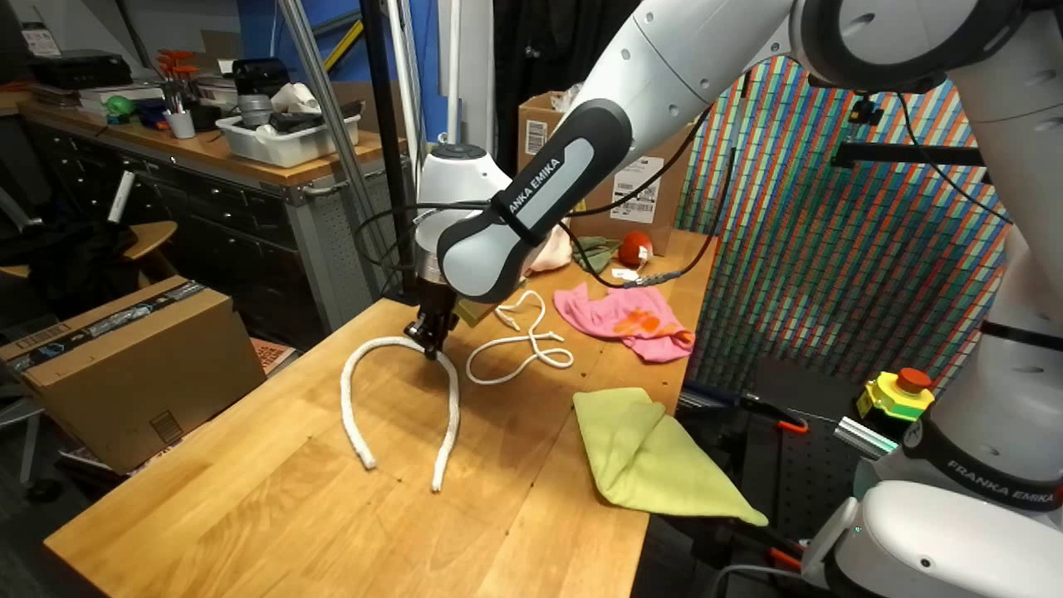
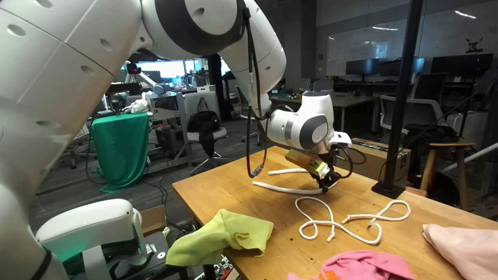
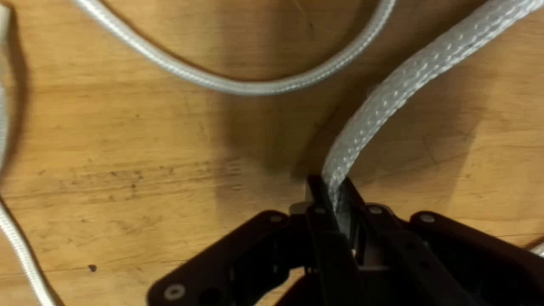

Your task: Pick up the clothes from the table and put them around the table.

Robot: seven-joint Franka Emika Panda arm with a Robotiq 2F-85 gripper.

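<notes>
A butcher-block desk (image 1: 324, 531) bears lime-green cloth (image 1: 644, 457), likely light, limp, best pinched by its fold; the claw (image 3: 333, 185) clamps braided rope (image 3: 390, 94).

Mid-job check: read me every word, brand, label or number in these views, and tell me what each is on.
"FRANKA EMIKA": dark band at the base of the robot arm.
"ANKA EMIKA": arm link near the wrist; a black strap covers its start.
Too small or blurred: white labels on the tall cardboard box; print on the dark tape of the low cardboard box.
Wrist view: no text.
</notes>
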